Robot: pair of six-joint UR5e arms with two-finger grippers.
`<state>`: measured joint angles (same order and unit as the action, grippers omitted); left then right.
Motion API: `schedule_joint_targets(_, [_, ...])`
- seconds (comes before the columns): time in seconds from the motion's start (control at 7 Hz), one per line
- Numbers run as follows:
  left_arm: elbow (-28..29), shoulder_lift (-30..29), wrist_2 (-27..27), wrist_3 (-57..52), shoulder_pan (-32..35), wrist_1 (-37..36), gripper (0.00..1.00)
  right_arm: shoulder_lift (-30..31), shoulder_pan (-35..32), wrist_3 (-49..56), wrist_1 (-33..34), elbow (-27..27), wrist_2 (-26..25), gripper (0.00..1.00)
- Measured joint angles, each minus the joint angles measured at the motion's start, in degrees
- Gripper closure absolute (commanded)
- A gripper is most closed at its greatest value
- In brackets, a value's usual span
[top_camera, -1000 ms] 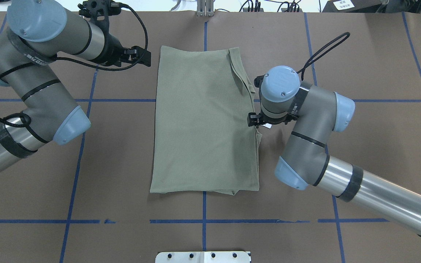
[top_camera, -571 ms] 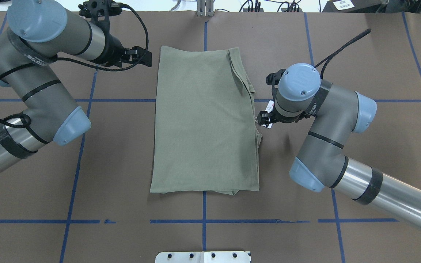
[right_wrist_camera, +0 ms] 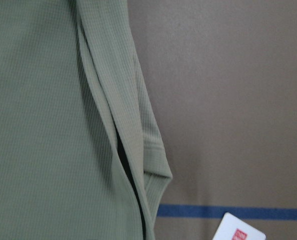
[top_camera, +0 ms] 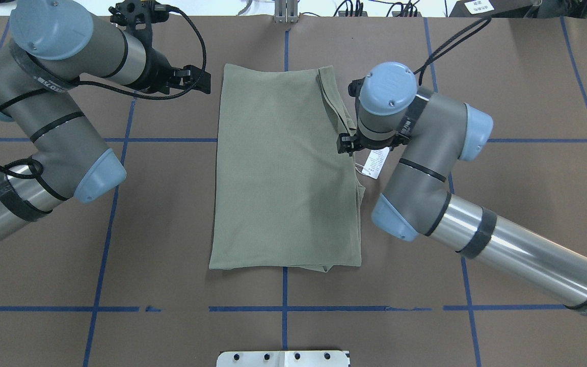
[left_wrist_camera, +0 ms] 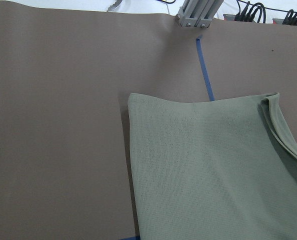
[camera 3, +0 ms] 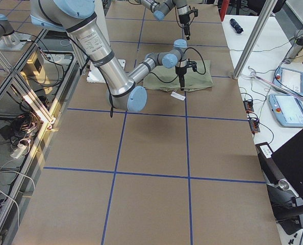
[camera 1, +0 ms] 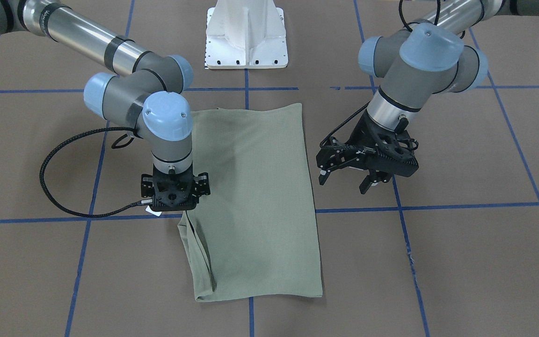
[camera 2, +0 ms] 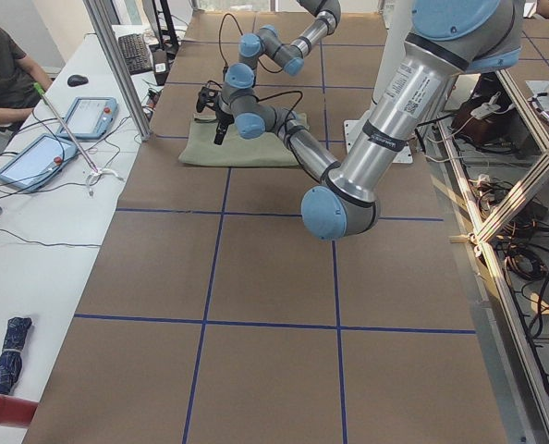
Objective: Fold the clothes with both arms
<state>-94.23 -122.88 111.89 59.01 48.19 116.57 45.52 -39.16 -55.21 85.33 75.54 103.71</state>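
Note:
The sage-green shirt lies folded into a tall rectangle in the middle of the table, also in the front view. Its layered edge with a ribbed band runs along its right side. The white hang tag with a red mark lies on the table beside that edge. My right gripper points straight down at that edge, under its wrist; it is open. My left gripper is open and empty, hovering beside the shirt's far left corner.
The white pedestal base stands at the robot's side of the table. Blue tape lines grid the brown table cover. An aluminium post stands at the far edge. An operator sits at a side table with tablets.
My right arm swung out to the right off the shirt's edge, then came back farther up that edge. The hang tag now lies uncovered. My left arm has not moved.

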Motion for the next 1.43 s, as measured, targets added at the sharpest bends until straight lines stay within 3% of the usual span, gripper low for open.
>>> schedule_joint_targets(0.29, [0.0, 0.0, 0.0, 0.0, 0.0, 1.0, 0.00, -3.3, -1.2, 1.0, -5.1, -8.4, -0.2, 0.00])
schedule_joint_targets(0.57, [-0.2, 0.2, 0.0, 0.1, 0.0, 1.3, 0.00, -5.8, -2.1, 2.1, -6.0, -12.4, -0.4, 0.00])
schedule_joint_targets(1.43, [-0.3, 0.2, 0.0, 0.2, 0.0, 1.4, 0.00, -6.4, -5.3, 4.1, -6.3, -15.6, 0.1, 0.00])
